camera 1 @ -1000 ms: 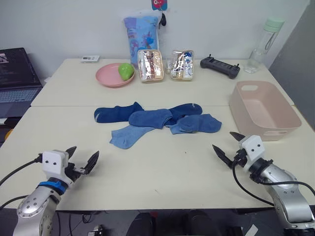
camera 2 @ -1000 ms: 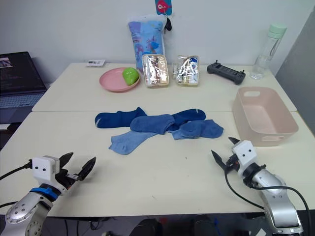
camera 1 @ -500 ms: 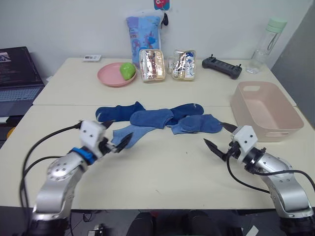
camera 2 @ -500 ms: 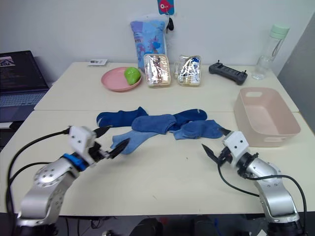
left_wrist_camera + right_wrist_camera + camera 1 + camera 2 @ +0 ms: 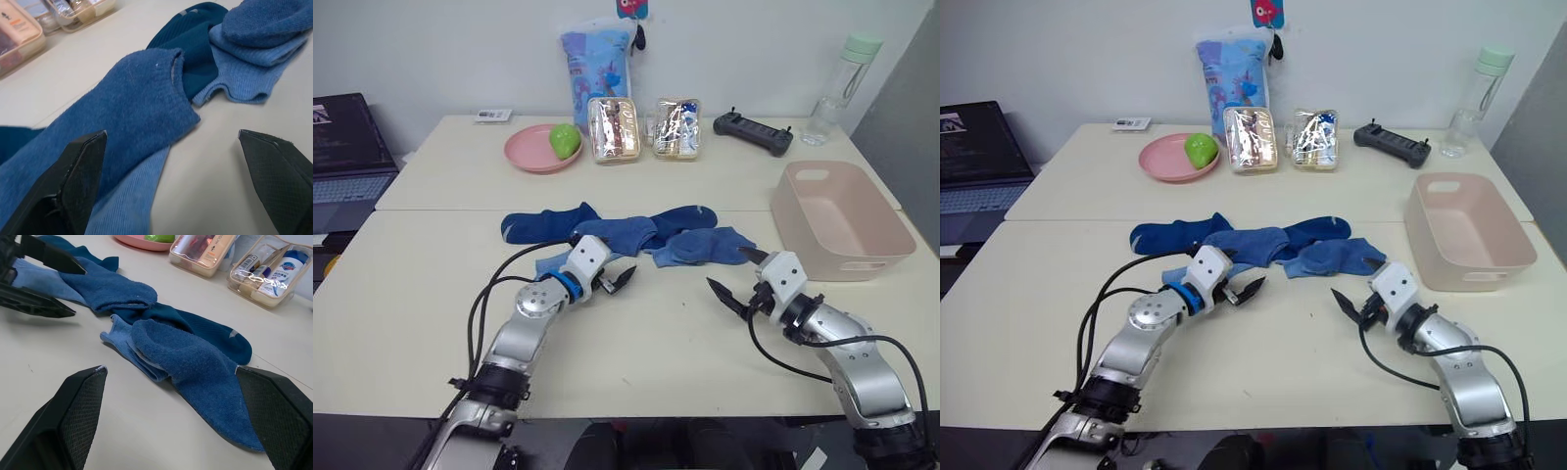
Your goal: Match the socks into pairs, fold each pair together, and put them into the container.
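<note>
**Both grippers spread wide beside the pile of socks**

The big cream table [image 5: 431,294] holds everything. At its right side sits the pale pink plastic tub with rounded corners [image 5: 891,257], and nothing is in it. Near the back is a round pink plate [image 5: 530,154] with a green ball-shaped thing [image 5: 565,140] on it. Next to the plate are two small clear toiletry cases [image 5: 612,129] with bottles and tubes inside them.

The blue knit socks [image 5: 626,237] lie in a loose row in the middle of the table, some on top of others. A dark navy one is at the left end. Medium blue and lighter blue ones are in the middle and at the right end.

The left gripper [image 5: 612,269] reaches forward low over the table, right at the light blue sock. Its two black fingers are spread apart and hold nothing. The right gripper [image 5: 732,275] sits low, just beside the right end of the socks. Its fingers are spread apart too, with nothing between them
</note>
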### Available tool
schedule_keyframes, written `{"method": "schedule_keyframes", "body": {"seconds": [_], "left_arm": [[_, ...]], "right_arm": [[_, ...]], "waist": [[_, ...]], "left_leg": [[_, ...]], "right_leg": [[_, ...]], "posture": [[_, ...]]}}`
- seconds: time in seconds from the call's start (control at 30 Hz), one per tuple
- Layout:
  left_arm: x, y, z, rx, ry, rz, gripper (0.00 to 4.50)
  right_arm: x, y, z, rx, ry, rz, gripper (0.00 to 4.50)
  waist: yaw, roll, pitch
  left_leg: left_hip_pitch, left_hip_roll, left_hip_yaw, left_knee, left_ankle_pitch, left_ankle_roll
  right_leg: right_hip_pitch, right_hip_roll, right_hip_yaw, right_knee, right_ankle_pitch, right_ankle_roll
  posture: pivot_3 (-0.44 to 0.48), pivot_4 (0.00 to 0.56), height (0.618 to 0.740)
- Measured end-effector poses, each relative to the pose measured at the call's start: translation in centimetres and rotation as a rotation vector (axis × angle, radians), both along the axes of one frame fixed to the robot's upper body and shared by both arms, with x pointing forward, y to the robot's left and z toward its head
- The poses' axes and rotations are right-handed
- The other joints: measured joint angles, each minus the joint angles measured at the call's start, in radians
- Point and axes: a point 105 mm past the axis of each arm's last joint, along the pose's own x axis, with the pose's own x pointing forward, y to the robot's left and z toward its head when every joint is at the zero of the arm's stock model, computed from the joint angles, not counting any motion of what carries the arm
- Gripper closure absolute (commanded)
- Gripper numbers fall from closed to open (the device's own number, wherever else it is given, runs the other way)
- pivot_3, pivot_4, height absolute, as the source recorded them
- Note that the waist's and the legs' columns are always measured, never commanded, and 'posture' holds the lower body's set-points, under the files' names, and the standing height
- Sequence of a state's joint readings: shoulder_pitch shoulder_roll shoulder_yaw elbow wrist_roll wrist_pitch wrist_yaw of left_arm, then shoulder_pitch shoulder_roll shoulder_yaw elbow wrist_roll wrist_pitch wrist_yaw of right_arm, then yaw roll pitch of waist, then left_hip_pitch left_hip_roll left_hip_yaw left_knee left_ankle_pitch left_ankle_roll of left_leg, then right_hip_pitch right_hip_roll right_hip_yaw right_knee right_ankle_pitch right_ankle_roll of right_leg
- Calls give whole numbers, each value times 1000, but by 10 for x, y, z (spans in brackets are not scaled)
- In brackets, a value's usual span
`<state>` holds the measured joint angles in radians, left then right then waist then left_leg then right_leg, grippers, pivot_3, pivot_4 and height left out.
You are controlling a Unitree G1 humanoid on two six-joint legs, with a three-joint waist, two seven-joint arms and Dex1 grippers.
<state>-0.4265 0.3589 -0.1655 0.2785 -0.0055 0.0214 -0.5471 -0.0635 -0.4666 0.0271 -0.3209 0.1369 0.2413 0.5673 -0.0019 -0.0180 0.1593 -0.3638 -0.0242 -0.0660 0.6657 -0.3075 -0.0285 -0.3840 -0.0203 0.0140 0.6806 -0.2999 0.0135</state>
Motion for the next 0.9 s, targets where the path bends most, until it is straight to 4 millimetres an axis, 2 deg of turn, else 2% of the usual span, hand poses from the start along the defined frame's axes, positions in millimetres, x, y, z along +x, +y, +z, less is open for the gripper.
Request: {"method": "schedule_keyframes", "body": {"seconds": [0.17, 0.43, 0.47, 0.63, 0.9], "left_arm": [[13, -9, 10, -3, -51, -15, 1858], [13, -10, 4, -4, -36, -30, 4319], [12, -8, 4, -10, -34, -26, 4467], [11, 0, 7, -60, -23, 6, 4467], [11, 16, 25, -263, 41, 35, 4467]], "right_arm": [[0, -1, 1, 0, -1, -8, 0], [-2, 0, 3, 0, -8, -9, 0], [-2, -1, 3, 0, -5, -12, 0], [-2, -1, 2, 0, -1, -18, 0], [-1, 2, 5, -16, -7, 11, 0]], "waist": [[-1, 0, 0], [-1, 0, 0], [-1, 0, 0], [-1, 0, 0], [-1, 0, 0]], "left_leg": [[0, 0, 0, 0, 0, 0], [0, 0, 0, 0, 0, 0], [0, 0, 0, 1, 0, 0], [0, 0, 0, 1, 0, 0], [0, 0, 0, 1, 0, 0]], "right_leg": [[0, 0, 0, 0, 0, 0], [0, 0, 0, 0, 0, 0], [0, 0, 0, 0, 0, 0], [0, 0, 0, 0, 0, 0], [0, 0, 0, 0, 0, 0]], "posture": [[0, 150, 740], [0, 150, 740], [0, 150, 740], [0, 150, 740], [0, 150, 740]]}}
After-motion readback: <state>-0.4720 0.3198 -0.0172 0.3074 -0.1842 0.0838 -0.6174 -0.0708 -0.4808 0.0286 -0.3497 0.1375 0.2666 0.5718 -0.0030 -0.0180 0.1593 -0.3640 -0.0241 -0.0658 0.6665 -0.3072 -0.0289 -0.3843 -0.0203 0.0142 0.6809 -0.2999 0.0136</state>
